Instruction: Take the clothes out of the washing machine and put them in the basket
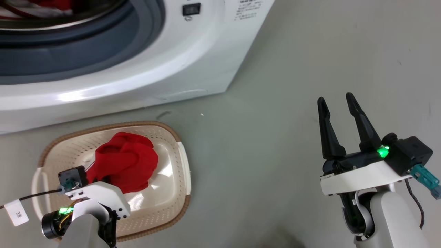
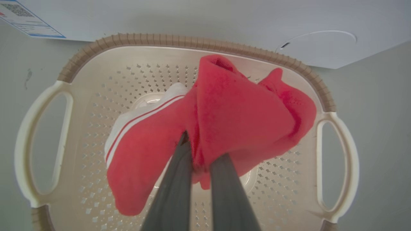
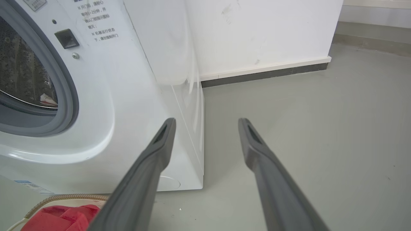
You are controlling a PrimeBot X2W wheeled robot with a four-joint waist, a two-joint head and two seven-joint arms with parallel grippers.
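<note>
The basket stands on the floor in front of the washing machine. In the left wrist view my left gripper is shut on a red garment with a white striped panel, which hangs bunched just above the basket's perforated bottom. From the head, the same garment lies over the basket's middle, with my left wrist in front of it hiding the fingers. More red and white clothes lie inside the drum. My right gripper is open and empty above the floor, right of the machine.
Grey floor spreads to the right of the basket and the machine. In the right wrist view a white wall with a dark skirting strip runs behind the machine's side. The grey porthole ring is at the left.
</note>
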